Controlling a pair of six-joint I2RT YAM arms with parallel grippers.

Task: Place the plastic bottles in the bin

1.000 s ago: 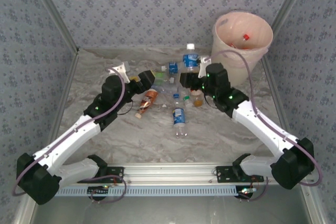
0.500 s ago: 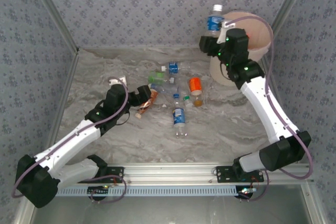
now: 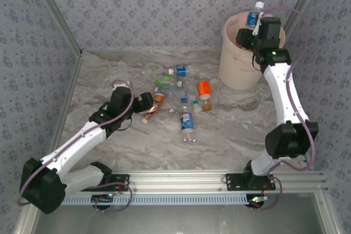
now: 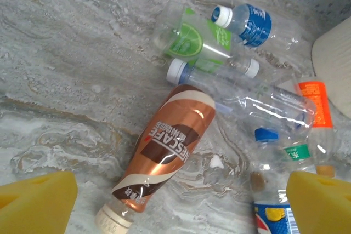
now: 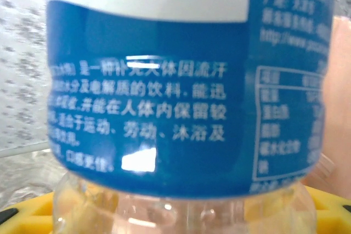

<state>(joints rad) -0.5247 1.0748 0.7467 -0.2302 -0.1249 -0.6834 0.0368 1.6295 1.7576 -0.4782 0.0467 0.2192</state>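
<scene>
Right gripper (image 3: 248, 30): closed partway on a blue-labelled bottle (image 5: 164, 80) with a clear body, gripped below the label.
Held bottle: raised over the far rim of the bin (image 3: 233, 69), white cap uppermost.
Left gripper (image 3: 147, 101): jaws spread wide, holding nothing, low over the marble table (image 3: 164, 146), well left of the bin.
Below left gripper: brown Nescafé bottle (image 4: 167, 146) lying on its side.
Loose bottles: clustered on the table left of the bin's base, the orange-labelled bottle (image 3: 204, 88) nearest the bin.

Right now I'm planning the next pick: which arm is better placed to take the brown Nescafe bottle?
Left. The left gripper is open and right beside the Nescafe bottle, which lies between its fingers in the wrist view. The right gripper is shut on a blue-labelled bottle up at the bin.
</scene>
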